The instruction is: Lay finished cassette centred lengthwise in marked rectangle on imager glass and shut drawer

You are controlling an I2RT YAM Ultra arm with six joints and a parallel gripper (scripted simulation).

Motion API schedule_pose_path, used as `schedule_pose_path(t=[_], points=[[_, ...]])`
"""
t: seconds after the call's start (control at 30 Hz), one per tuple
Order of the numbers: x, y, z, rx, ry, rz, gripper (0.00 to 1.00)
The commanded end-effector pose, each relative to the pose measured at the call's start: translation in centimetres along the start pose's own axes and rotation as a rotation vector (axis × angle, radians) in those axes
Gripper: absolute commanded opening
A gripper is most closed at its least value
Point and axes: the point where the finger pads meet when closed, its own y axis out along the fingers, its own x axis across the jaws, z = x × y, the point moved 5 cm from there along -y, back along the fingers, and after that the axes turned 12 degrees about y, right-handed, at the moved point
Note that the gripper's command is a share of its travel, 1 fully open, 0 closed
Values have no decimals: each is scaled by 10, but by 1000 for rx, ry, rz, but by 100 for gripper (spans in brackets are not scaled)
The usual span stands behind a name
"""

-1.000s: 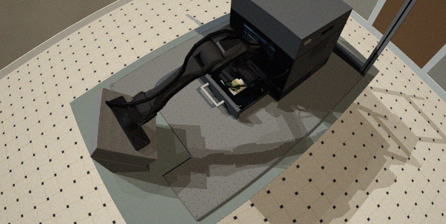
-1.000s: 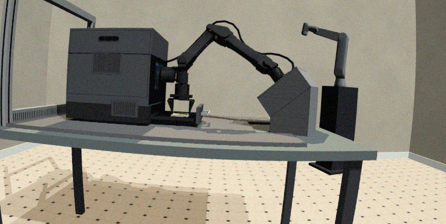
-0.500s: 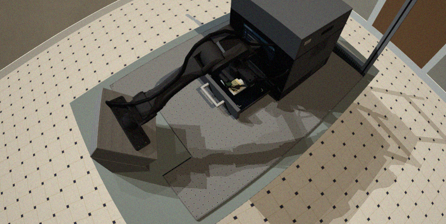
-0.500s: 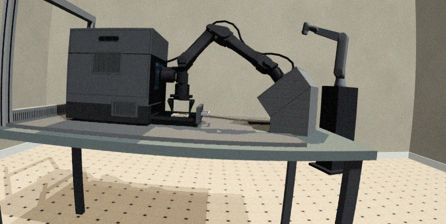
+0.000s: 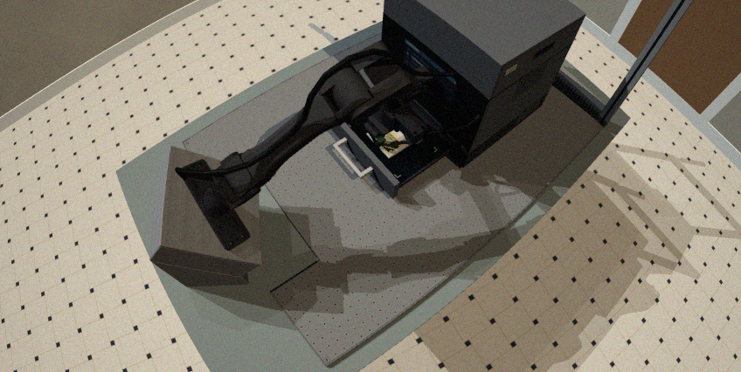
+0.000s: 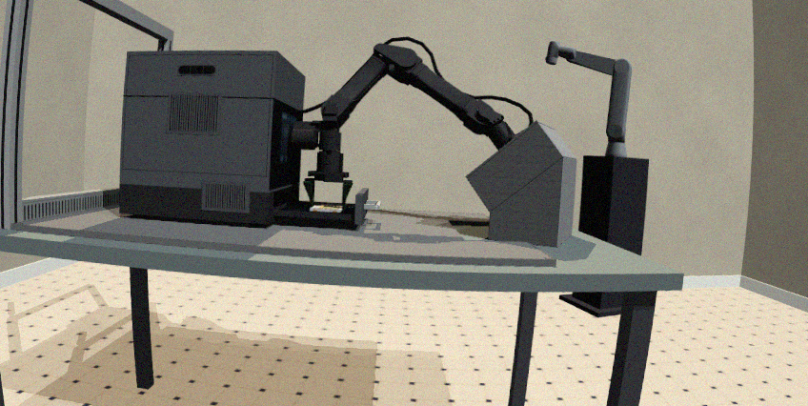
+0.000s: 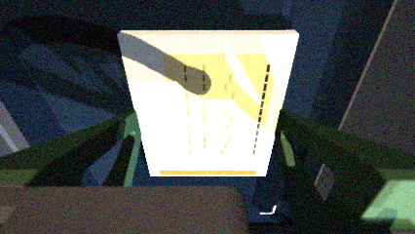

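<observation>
The cassette FINISHED is a pale plate with yellow bands and dashed lanes. My gripper is shut on it across its width, green fingers on both long sides. It hangs low over the dark glass in the open drawer of the gel imager IM. In the wrist view one white corner mark shows just beyond the cassette's near right corner. The other marks are hidden.
The drawer's white handle points toward the arm's base block. A grey frame stands behind IM. A second small arm on a dark post stands beyond the base block.
</observation>
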Motion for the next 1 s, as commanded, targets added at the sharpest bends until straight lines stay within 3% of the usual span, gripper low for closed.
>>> schedule_pose_path(t=[0.0, 0.07, 0.33, 0.37, 0.97], points=[[3, -10, -5, 1, 6, -30, 0], [0, -11, -5, -1, -1, -15, 0], [4, -13, -5, -1, 2, -22, 0], [4, -13, -5, -1, 2, -22, 91], [4, -13, -5, -1, 3, -22, 91]])
